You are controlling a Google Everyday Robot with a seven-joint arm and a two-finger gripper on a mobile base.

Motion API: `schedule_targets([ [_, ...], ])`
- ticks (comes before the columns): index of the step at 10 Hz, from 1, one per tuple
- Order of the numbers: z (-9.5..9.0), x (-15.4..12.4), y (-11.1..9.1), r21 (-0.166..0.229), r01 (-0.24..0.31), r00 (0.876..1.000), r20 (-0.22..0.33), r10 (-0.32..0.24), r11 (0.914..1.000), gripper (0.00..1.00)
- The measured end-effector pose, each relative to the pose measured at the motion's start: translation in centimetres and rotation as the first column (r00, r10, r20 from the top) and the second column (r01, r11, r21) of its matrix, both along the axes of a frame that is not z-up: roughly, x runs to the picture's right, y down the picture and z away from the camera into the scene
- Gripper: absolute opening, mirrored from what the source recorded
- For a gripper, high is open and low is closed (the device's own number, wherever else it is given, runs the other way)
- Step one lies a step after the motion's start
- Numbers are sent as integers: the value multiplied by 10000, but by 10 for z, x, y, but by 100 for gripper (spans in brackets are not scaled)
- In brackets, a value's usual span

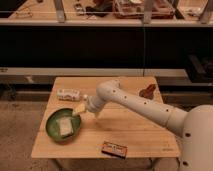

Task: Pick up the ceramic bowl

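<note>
The ceramic bowl [63,125] is round, shallow and glossy green, with a pale squarish piece inside. It sits on the front left part of the wooden table [130,125]. My white arm reaches in from the right across the table. My gripper [80,109] is at the bowl's upper right rim, just above it, its pale tip pointing down and left towards the bowl.
A small white box [69,94] lies behind the bowl at the table's left. A flat orange and dark packet [114,148] lies near the front edge. A brown item [148,91] sits at the back right. Dark shelving stands behind the table.
</note>
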State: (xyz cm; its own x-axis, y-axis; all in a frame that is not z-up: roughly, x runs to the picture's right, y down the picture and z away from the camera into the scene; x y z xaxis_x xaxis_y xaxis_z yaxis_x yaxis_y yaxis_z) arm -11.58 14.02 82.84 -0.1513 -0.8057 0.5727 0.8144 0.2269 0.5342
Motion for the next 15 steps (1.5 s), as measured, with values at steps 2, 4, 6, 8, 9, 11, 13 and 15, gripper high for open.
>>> schedule_targets([
  [2, 9, -3, 3, -219, -88, 9998, 193, 92, 9997, 46],
  [4, 13, -3, 2, -298, -139, 9995, 272, 147, 9995, 44],
  [6, 14, -9, 4, -329, -65, 9992, 380, 78, 9994, 44],
  [8, 13, -17, 9, -411, 73, 9984, 557, -50, 9991, 44],
  [9, 12, -19, 12, -446, 144, 9981, 598, -118, 9989, 44],
  [11, 10, -25, 20, -462, 494, 9968, 654, -463, 9977, 44],
  [13, 10, -33, 26, -450, 833, 9942, 713, -799, 9955, 44],
  [15, 9, -41, 33, -461, 1120, 9911, 771, -1083, 9926, 44],
])
